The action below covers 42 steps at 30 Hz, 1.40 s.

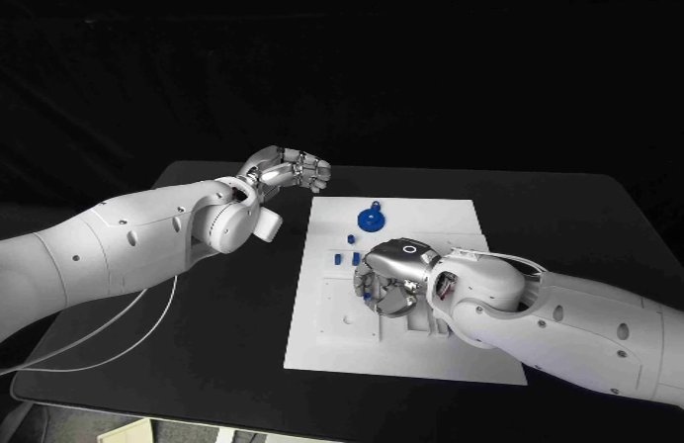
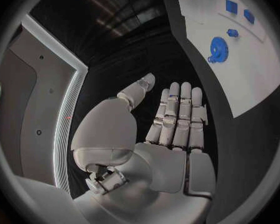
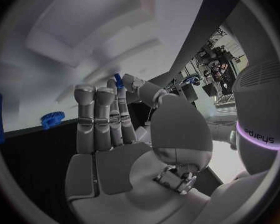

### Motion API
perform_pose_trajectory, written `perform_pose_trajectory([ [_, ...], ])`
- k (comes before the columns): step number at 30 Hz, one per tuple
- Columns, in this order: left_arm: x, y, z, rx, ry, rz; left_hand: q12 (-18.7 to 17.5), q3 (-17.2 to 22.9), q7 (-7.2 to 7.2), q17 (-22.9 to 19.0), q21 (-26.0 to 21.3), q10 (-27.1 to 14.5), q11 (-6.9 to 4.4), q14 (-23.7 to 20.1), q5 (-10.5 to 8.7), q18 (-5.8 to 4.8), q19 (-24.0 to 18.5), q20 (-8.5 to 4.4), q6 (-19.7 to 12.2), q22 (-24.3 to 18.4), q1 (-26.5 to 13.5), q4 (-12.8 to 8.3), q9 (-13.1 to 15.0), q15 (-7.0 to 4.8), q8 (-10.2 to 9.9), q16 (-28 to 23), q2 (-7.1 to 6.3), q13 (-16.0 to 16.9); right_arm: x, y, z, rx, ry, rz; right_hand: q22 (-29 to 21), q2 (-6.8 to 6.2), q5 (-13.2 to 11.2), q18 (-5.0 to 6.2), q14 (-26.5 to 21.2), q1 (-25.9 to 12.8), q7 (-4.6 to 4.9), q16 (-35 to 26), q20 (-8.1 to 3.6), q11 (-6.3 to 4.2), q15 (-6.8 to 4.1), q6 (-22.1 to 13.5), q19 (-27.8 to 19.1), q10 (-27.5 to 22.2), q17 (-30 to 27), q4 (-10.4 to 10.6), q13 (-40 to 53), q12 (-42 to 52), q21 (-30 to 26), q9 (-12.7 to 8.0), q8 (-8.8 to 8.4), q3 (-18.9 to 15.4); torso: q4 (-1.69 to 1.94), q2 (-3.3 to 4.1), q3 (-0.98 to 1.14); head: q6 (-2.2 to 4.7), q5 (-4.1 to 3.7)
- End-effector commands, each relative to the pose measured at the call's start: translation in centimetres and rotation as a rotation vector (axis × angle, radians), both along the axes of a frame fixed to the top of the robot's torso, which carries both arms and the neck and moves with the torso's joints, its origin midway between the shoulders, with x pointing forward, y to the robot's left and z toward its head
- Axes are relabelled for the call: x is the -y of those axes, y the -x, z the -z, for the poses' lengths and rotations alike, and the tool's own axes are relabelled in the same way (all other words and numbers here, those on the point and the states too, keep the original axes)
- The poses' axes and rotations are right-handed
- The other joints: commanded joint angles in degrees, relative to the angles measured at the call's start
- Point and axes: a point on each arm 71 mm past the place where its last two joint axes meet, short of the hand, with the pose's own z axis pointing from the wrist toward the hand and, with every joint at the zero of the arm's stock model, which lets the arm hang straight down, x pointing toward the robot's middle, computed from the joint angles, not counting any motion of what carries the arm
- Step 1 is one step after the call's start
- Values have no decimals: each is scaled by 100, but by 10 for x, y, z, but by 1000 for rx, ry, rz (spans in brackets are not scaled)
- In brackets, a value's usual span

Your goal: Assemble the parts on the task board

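I log my right hand (image 1: 395, 283) pinching a small blue part (image 3: 118, 80) over the task board (image 1: 428, 349); left hand (image 1: 290, 171) empty, fingers apart, beside the blue gear (image 1: 370, 218).

Bare black table (image 1: 570, 216) right of the task board (image 1: 428, 216), board's far right corner open, blue gear (image 1: 370, 218) and small blue parts (image 1: 345, 258) crowding its left half, right robot hand (image 1: 392, 285) over the middle, left robot hand (image 1: 293, 171) off its far left corner
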Motion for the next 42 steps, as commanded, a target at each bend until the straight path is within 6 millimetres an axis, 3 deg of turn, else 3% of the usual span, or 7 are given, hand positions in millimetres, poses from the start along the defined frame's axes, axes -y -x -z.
perform_pose_trajectory([
  [1,1,0,-1,1,10,10,-39,-22,-1,10,-32,-40,-4,38,-29,61,0,56,-51,7,-37,14,-6,5,18,-39,-18,-7,-1,5,8,-58,14,-28,13,-36,399,617,-21,-132,23,-36,8,51,14,-71,-44,50,-25,-50,-15,-62,-48,12,3,-274,1,-1,2,-26,17],
  [10,2,-1,-1,0,10,10,-41,-25,0,16,-36,-41,-2,38,-31,60,-1,57,-53,9,-41,16,-7,6,19,-45,-22,-7,4,2,6,-56,-36,-1,97,-181,769,617,-39,-249,169,-30,3,180,122,-431,-112,-295,-28,-53,-97,-309,-56,-55,-173,-1044,-8,-1,3,-14,24],
  [21,1,-1,-1,0,10,9,-43,-25,2,21,-39,-43,-1,37,-32,59,-2,58,-56,11,-44,18,-8,7,19,-50,-24,-7,15,5,-6,-44,-150,34,217,-430,752,617,-320,-175,429,27,101,400,336,-980,-358,-927,42,-28,-364,-376,-106,-191,-431,-1431,-5,-5,5,29,-20],
  [25,-2,-1,-1,2,8,1,-43,-23,5,102,-7,-34,-5,172,-33,78,86,23,-67,45,-42,22,-15,-44,24,-2,-16,-4,24,0,-26,-30,-216,64,251,-428,527,617,-244,-267,461,130,62,391,325,-1058,-259,-920,65,-5,-412,-349,-56,-221,-451,-1588,-13,-6,7,88,-59],
  [34,-2,-2,-1,3,7,0,-44,-24,5,111,-7,-34,-5,176,-33,78,92,18,-68,49,-42,19,-16,-48,25,-4,-22,-4,47,-16,-66,1,-274,114,286,-371,597,617,-48,-279,435,279,-33,346,279,-1003,-29,-823,68,30,-463,-302,36,-230,-386,-1634,-17,-3,10,272,-214],
  [39,-1,-2,-1,1,9,6,-46,-25,5,114,-10,-36,-4,170,-33,76,92,17,-69,50,-43,18,-17,-47,26,-10,-26,-4,86,-43,-84,-70,-302,225,297,-236,693,617,96,-248,415,406,-100,314,245,-964,188,-751,84,20,-486,-284,118,-235,-346,-1638,13,-8,16,303,-277],
  [42,-3,-2,-1,1,7,2,-47,-25,5,115,-11,-37,-4,168,-33,75,91,17,-69,51,-44,19,-17,-47,26,-13,-26,-5,103,-50,-85,-33,-248,255,295,-185,746,617,137,-258,415,458,-131,309,241,-968,255,-744,83,2,-500,-290,135,-241,-341,-1660,-17,-14,5,323,-290],
])
